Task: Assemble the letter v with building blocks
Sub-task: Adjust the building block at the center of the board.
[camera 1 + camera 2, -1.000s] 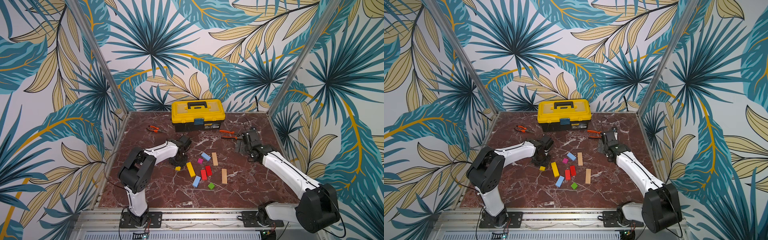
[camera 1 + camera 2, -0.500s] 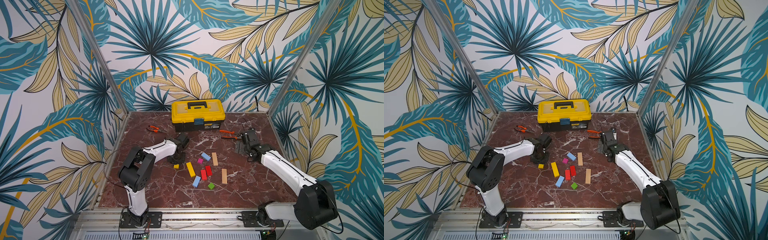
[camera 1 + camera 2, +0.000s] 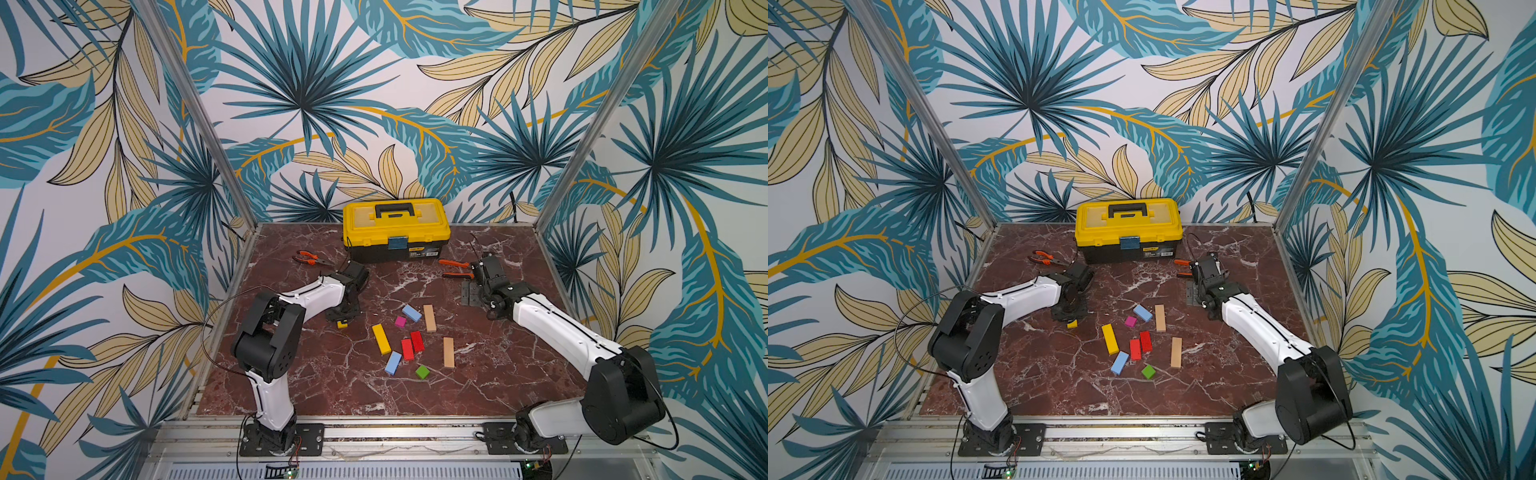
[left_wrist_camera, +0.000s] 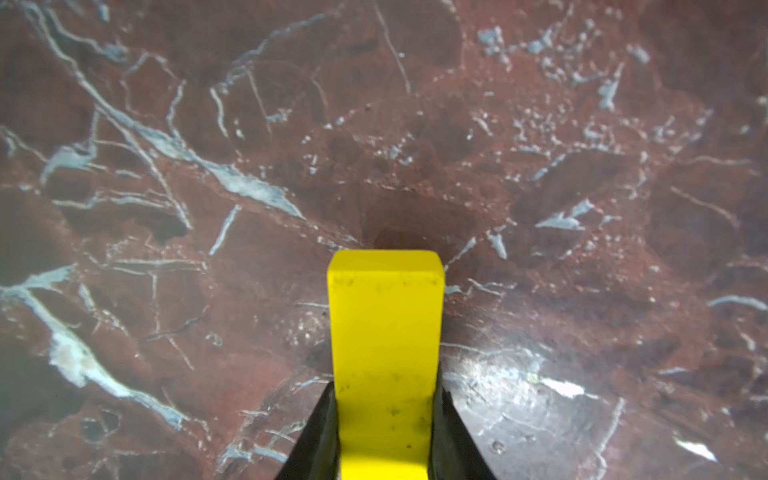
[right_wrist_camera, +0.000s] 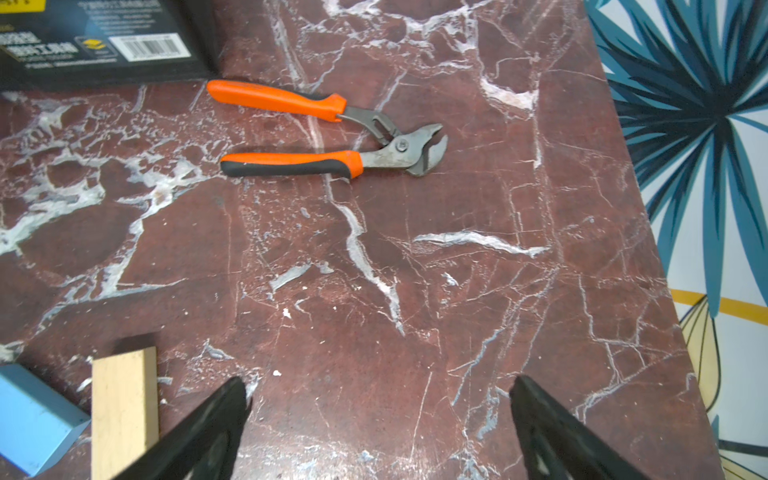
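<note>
Red marble tabletop [image 3: 316, 374] is seen beneath the left gripper [image 4: 385, 388], clamped on a yellow bar [image 4: 384, 324] held seemingly just above it. This bar should be lowered flat (slanted, as one stroke) before release; the right gripper [image 5: 379, 386] is spread empty.

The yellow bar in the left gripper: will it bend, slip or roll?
The yellow bar is probably stiff: its edges look straight in the left gripper. Flat faces suggest it will not roll. Its smooth paint might slip a little.
</note>
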Robot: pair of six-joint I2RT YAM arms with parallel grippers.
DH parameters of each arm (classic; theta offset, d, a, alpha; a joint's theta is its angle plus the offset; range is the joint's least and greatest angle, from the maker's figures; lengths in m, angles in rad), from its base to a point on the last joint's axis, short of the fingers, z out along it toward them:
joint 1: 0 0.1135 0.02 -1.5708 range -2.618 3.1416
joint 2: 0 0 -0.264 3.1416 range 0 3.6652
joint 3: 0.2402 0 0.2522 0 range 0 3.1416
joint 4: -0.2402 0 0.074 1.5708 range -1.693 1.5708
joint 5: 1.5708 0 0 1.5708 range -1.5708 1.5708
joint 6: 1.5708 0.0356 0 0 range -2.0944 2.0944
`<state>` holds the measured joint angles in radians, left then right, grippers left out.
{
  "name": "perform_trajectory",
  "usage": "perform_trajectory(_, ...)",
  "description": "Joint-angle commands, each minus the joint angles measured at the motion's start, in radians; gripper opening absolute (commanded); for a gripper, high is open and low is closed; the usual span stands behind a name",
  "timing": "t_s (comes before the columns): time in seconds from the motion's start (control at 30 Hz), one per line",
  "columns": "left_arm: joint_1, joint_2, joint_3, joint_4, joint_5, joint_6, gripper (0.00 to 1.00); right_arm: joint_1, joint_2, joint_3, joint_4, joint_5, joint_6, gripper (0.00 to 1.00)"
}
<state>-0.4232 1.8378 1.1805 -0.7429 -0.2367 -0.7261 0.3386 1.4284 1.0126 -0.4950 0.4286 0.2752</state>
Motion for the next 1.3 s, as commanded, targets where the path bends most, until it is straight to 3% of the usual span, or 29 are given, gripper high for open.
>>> perform_trajectory(0.0,0.013,-0.022,-0.029,0.030,-0.030,-0.070,0.16,0.017,0.022,0.027,-0.009,-0.020,-0.035,1.00)
perform_trajectory(0.47,0.027,0.037,-0.058,0.076,0.023,-0.088,0.25,0.048,0.042,0.048,-0.017,-0.003,-0.048,1.00)
perform_trajectory(0.7,0.026,0.040,-0.079,0.095,0.022,-0.086,0.37,0.051,0.043,0.049,-0.019,-0.002,-0.048,1.00)
perform_trajectory(1.13,0.027,0.038,-0.085,0.099,0.034,-0.075,0.47,0.064,0.040,0.047,-0.019,0.008,-0.051,0.99)
perform_trajectory(1.27,0.027,0.010,-0.085,0.097,0.037,-0.070,0.54,0.069,0.037,0.043,-0.014,0.007,-0.054,1.00)
